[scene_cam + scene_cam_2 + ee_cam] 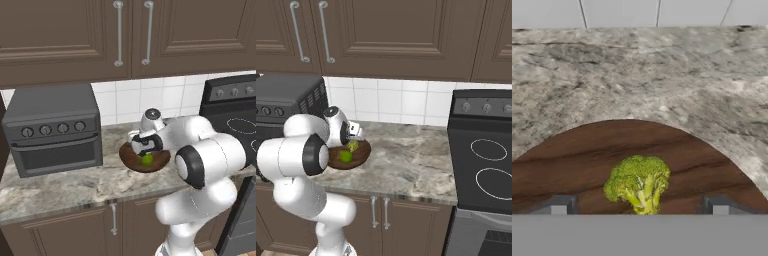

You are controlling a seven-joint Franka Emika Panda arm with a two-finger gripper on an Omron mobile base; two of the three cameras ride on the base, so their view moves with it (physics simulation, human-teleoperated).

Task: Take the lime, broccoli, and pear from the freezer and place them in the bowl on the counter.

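The mottled stone counter [65, 187] carries the wooden bowl [131, 161] and a grey toaster oven [52, 130].

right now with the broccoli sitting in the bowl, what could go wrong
The open fingers flank the lumpy green broccoli floret lying in the dark brown wooden bowl; lifting carelessly could clip it or drag it out. The smooth round green lime lies beside it and might roll if nudged. The pear is not seen in the bowl, so the job looks unfinished.

Home kitchen, brown wall cabinets [75, 35], white tile backsplash [391, 102], stone counter [411, 160], black stove [483, 155], toaster oven [52, 130]
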